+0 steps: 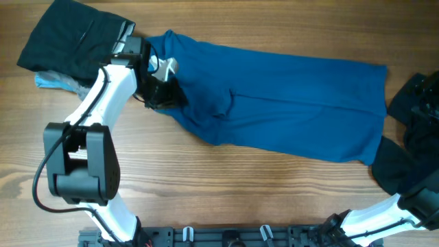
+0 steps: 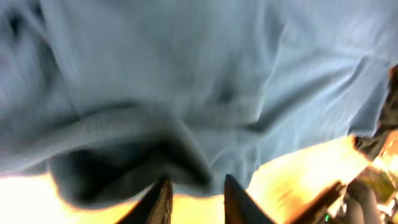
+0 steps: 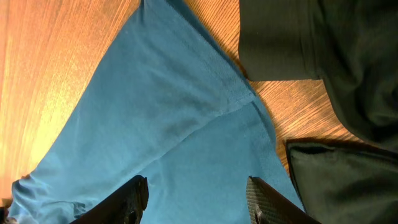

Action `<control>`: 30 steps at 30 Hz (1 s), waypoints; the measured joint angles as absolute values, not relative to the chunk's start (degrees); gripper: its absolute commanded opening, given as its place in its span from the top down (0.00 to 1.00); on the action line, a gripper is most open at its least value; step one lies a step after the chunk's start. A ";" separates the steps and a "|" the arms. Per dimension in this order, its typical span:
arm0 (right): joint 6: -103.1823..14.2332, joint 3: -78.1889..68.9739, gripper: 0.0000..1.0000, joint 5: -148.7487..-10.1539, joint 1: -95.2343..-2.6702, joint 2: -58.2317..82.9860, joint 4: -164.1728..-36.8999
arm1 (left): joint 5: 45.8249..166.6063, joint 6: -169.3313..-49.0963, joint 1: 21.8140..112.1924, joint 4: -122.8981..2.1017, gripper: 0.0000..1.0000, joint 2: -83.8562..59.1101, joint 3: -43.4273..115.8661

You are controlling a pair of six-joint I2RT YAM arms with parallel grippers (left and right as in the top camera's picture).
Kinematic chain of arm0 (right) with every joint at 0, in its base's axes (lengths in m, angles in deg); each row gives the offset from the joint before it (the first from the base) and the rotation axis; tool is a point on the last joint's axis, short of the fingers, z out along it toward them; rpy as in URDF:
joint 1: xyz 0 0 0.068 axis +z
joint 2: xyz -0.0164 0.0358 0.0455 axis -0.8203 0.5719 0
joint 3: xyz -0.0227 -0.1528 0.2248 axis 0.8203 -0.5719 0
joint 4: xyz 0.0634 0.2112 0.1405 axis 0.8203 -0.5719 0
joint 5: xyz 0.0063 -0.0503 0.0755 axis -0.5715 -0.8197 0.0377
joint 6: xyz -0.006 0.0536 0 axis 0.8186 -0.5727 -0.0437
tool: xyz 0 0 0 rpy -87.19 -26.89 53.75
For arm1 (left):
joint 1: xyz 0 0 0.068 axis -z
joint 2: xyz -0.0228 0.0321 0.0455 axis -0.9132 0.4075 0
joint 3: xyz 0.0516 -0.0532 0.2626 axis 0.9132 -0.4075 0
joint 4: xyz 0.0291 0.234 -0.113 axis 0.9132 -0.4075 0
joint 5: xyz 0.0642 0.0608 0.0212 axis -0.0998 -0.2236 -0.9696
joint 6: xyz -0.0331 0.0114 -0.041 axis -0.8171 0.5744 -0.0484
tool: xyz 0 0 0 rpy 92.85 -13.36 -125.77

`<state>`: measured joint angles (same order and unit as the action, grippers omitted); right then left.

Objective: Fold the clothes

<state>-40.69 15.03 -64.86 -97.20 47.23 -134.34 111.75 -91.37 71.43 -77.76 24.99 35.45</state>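
Blue shirt (image 1: 295, 96) lies flat across the table (image 1: 240, 185), middle to right edge. Black garment (image 1: 68, 41) in far-left corner, another black piece (image 1: 405, 165) at right edge, light-blue piece (image 1: 51, 81) beside the first. I see left gripper (image 2: 198, 182) narrowly open at shirt's left end, gripping nothing. Right gripper (image 3: 196, 190) gapes empty over shirt's right corner.

Shirt (image 1: 295, 103): plain royal blue; folded garment (image 1: 68, 41): plain black; scrap (image 1: 51, 81) beside it: seemingly pale blue; heap (image 1: 418, 116): black; table (image 1: 240, 192): warm brown, streaked wood grain
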 measured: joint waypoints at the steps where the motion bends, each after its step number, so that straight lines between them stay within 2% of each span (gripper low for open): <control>1: -40.69 15.03 0.44 -64.86 -97.20 47.23 -134.29 | 112.16 -91.74 71.45 -75.56 0.35 24.99 35.54; 2: -40.69 15.03 0.45 -64.84 -97.20 47.23 -134.21 | 112.51 -91.94 71.56 -73.76 0.37 24.99 35.59; 5: -40.69 15.03 0.45 -64.84 -97.20 47.23 -134.21 | 113.01 -92.92 72.26 -70.79 0.62 24.99 35.61; 7: -40.69 15.03 0.45 -64.84 -97.20 47.23 -134.23 | 113.78 -92.85 72.78 -72.93 0.65 24.99 35.89; 10: -40.69 15.03 0.45 -64.86 -97.20 47.23 -134.19 | 114.72 -92.13 73.07 -79.99 0.58 24.93 36.96; 14: -40.69 15.03 0.44 -64.84 -97.20 47.23 -134.23 | 114.02 -87.11 73.22 -93.41 0.56 21.36 38.49; 16: -40.69 15.03 0.44 -64.86 -97.20 47.23 -134.23 | 111.29 -85.62 74.42 -96.15 0.52 19.61 38.47; 22: -40.69 15.03 0.44 -64.86 -97.20 47.23 -134.29 | 104.93 -84.68 78.20 -86.46 0.46 19.16 29.07; 27: -40.69 15.03 0.45 -64.86 -97.20 47.23 -134.27 | 102.00 -86.54 78.16 -77.26 0.34 19.26 20.07; 30: -40.72 15.03 0.44 -64.86 -97.20 47.23 -134.27 | 101.47 -87.28 78.18 -72.69 0.35 19.26 18.36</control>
<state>-40.72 15.03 -64.86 -97.20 47.23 -134.27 101.47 -87.28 78.18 -72.69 19.26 18.36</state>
